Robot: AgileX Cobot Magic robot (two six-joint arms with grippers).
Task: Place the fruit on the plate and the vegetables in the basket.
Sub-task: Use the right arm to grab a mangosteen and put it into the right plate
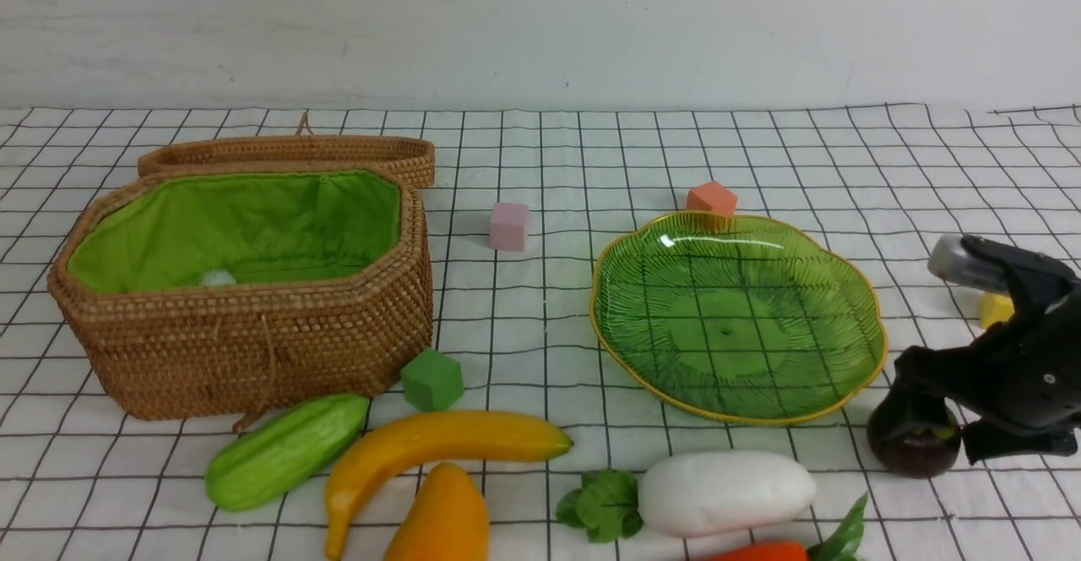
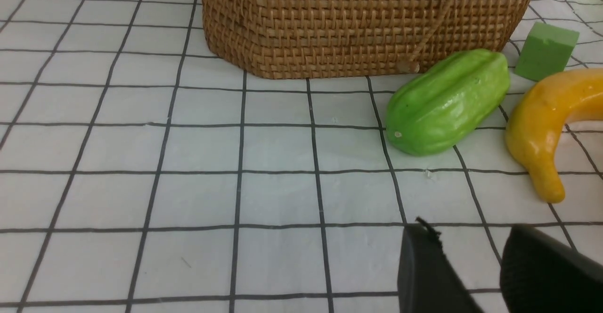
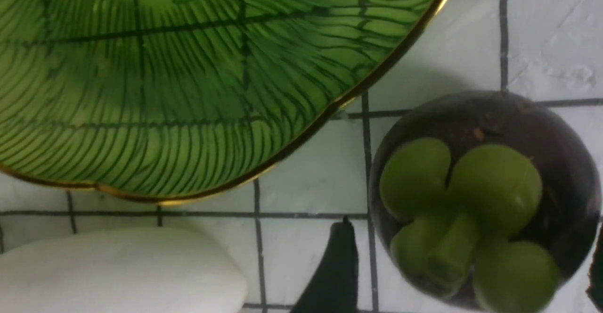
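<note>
Right claw [image 1: 944,416] straddles the mangosteen [image 1: 912,453] with jaws spread, at the table's [image 1: 540,316] near right, just beside the plate [image 1: 735,316] (gold-rimmed green glass). Left claw [image 2: 480,275] hangs part open, gripping nothing, near the gourd [image 2: 447,101] and banana [image 2: 546,119]; beyond them, at far left, stands the basket [image 1: 253,350].

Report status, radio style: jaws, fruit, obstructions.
Right jaws open around mangosteen. Left jaws open, empty. Plate empty. Radish close by, not blocking.
</note>
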